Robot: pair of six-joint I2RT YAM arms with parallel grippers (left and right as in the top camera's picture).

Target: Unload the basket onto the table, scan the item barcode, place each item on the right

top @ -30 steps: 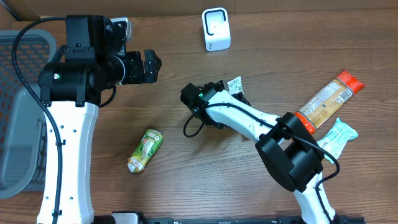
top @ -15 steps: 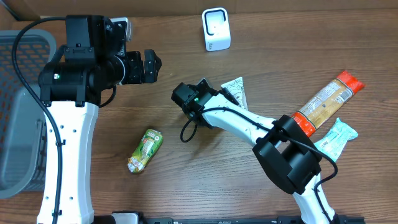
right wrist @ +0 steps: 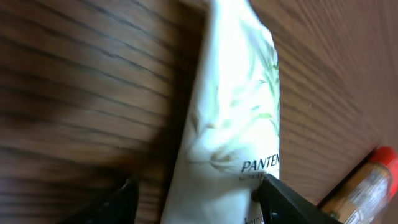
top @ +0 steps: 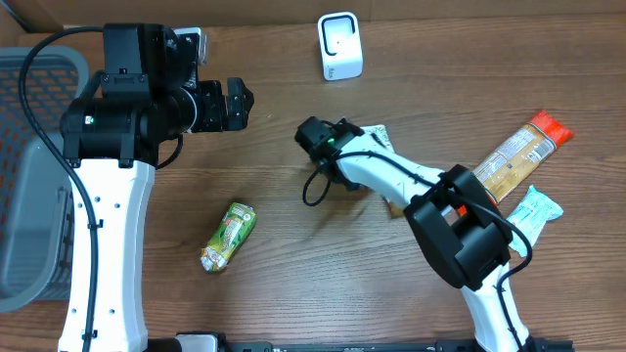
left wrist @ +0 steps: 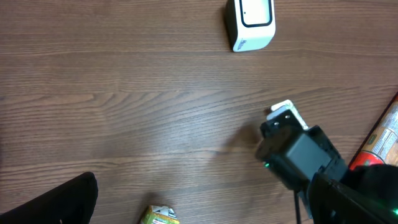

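White sachet (right wrist: 230, 124) | Pantene lettering (right wrist: 261, 165): right wrist only | overhead: mostly covered

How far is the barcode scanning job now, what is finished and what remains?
Done: little; the Pantene sachet lies on the table, away from the scanner. In hand: the right gripper straddles it, jaws open. Remaining: grip, lift, show barcode to scanner.

Scanner (top: 339, 46): small white box, rounded dark-outlined window on its face, standing upright. Sachet (right wrist: 230, 124): white with pale green leaf print and "PANTENE" lettering, lying flat. It sits near the scanner, on the robot's side and slightly right, not touching. Overhead shows only the two ends.
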